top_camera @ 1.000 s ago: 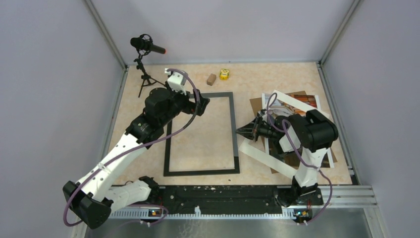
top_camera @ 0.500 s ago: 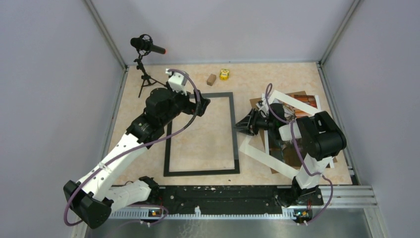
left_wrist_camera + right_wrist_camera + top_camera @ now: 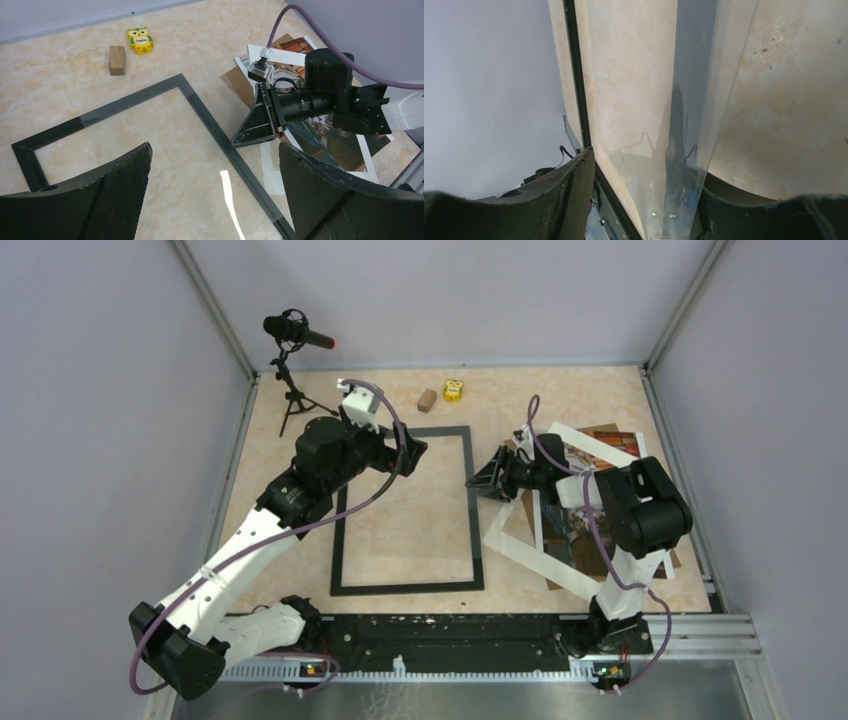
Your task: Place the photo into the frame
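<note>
The black frame (image 3: 471,510) lies flat mid-table, with a clear sheet over the table inside it; it also shows in the left wrist view (image 3: 200,107) and as a thin bar in the right wrist view (image 3: 574,75). The photo (image 3: 578,525) lies to its right, picture side up, partly under my right arm (image 3: 345,145). My right gripper (image 3: 487,477) is open, low beside the frame's right bar (image 3: 252,125). A thin clear sheet (image 3: 694,125) runs up between its jaws (image 3: 646,165), close to the right finger. My left gripper (image 3: 410,452) hangs wide open over the frame's top part (image 3: 215,200), holding nothing.
Brown cardboard (image 3: 518,450) pokes out from under the photo. A white strip (image 3: 525,558) lies slanted near the frame's lower right corner. A wooden block (image 3: 427,400) and a yellow owl toy (image 3: 453,389) sit at the back. A microphone on a tripod (image 3: 295,335) stands back left.
My right gripper has opened from shut and moved down and slightly toward the back. The left arm has hardly moved.
</note>
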{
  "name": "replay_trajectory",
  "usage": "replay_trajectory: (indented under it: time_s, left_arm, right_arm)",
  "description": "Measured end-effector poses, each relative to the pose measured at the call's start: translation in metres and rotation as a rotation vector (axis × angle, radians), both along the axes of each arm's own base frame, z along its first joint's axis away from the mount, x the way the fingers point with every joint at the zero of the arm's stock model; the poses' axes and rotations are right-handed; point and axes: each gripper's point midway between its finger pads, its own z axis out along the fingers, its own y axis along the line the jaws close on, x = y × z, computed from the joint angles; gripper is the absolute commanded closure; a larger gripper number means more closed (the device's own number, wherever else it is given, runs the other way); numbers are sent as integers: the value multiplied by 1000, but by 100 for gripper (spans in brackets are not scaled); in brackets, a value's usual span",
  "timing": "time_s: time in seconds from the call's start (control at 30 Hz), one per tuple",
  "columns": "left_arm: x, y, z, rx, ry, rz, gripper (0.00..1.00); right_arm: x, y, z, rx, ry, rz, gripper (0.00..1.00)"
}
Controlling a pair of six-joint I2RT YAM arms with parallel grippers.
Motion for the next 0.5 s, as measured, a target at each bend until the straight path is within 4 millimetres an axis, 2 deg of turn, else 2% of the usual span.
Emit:
replay_trajectory:
  time_s: [0.17,0.37,0.5]
  left_arm:
    - [0,0,0,-4,2,-2,1]
    - [0,1,0,-2,2,6,1]
    - [1,1,0,-1,1,11,1]
  right_arm:
    - [3,7,2,-12,-14,3,53]
    - [8,8,4,-6,-3,-22,86]
    - [8,7,3,-11,16,-35,100]
